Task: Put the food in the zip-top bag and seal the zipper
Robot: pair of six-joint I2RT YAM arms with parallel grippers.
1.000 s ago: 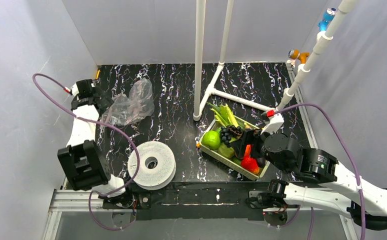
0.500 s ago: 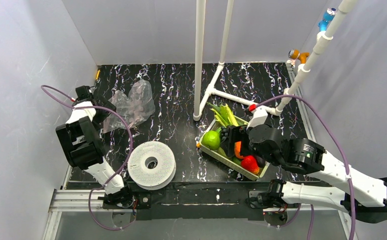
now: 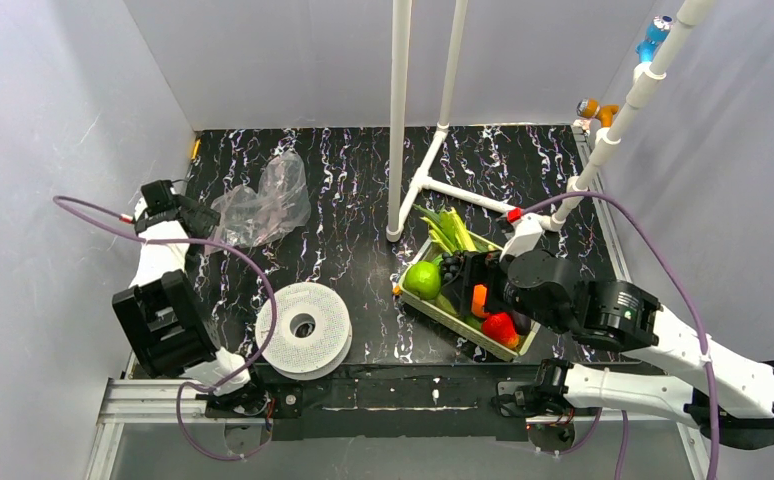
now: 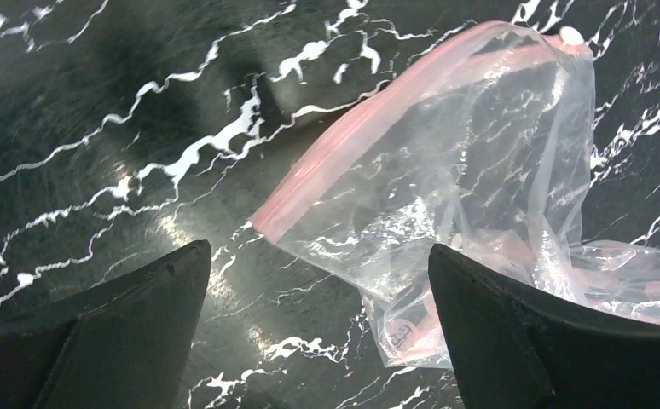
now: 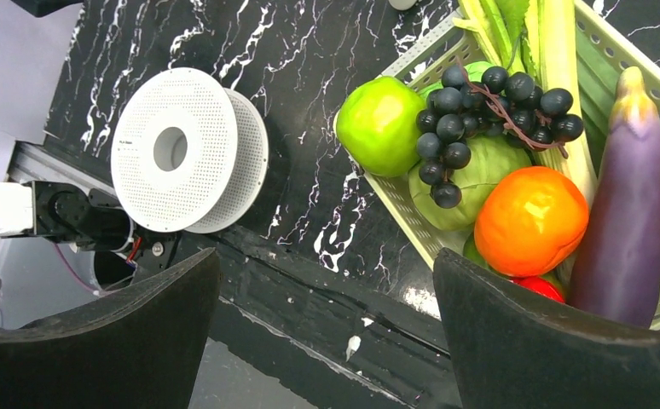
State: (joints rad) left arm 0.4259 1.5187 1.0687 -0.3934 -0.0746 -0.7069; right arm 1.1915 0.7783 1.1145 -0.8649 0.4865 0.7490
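Note:
The clear, crinkly zip-top bag [image 3: 263, 205] lies crumpled at the table's back left, empty as far as I can see. Its pinkish zipper [image 4: 369, 141] runs diagonally across the left wrist view. My left gripper [image 3: 206, 216] [image 4: 318, 256] stands open just beside the bag's [image 4: 471, 187] near corner, with nothing between its fingers. The food sits in a pale green tray [image 3: 443, 312]: green apple [image 5: 380, 123], dark grapes [image 5: 480, 111], cabbage [image 5: 471, 183], orange [image 5: 531, 220], purple eggplant [image 5: 625, 230], leeks [image 5: 548, 51] and a red piece [image 3: 500, 327]. My right gripper [image 3: 460, 272] [image 5: 322, 256] hovers open over the tray's near left side.
A white spool [image 3: 303, 327] [image 5: 177, 149] lies flat near the front edge between the arms. A white pipe frame [image 3: 399, 120] rises from the table's middle, just behind the tray. Grey walls close in on the left and right.
My left arm has drawn back a little, its gripper now slightly nearer along the bag's left side. My right gripper has shifted left over the tray. The bag and food lie as before.

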